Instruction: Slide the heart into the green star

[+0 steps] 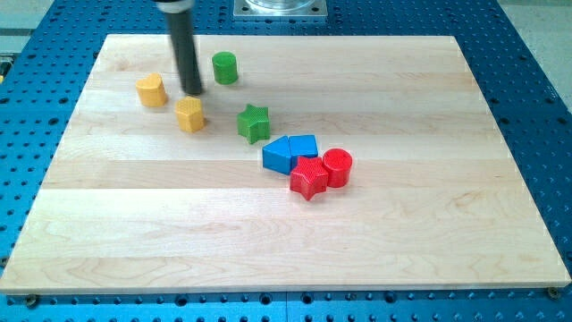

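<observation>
My tip (pixel 193 92) moves between yellow heart (pixel 152 90) and green cylinder, just behind yellow hexagon (pixel 189 114); green star (pixel 254 122) lies right. End effector: a plain rod, holding nothing.

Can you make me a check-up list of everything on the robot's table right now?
Surface: wooden board on a blue perforated bench.
Job's things: yellow heart at the view's upper left; green star further right.
Clutter: yellow hexagon, green cylinder, two blue blocks, red star, red cylinder.
Claw: none; my tip sits between heart and green cylinder, just above the hexagon.
Cables: nothing seen.
Surroundings: metal plate at the view's top.
</observation>
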